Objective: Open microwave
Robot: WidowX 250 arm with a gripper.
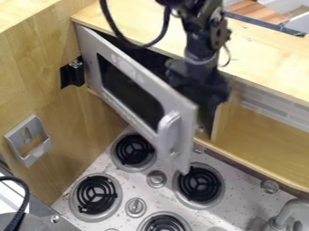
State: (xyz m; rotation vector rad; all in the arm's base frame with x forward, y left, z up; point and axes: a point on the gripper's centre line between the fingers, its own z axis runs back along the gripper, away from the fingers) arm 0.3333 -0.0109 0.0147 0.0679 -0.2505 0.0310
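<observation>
The door (129, 90) stood partly open in front of the microwave (147, 55), with the claw (211, 88) between them; apart or together, I could not tell. Opening seemed underway; next needed an outward push.

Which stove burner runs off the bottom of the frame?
The lowest burner, down and to the right of the round knob. The picture's bottom edge cuts through its black coil; the other three sit fully above that edge.
</observation>
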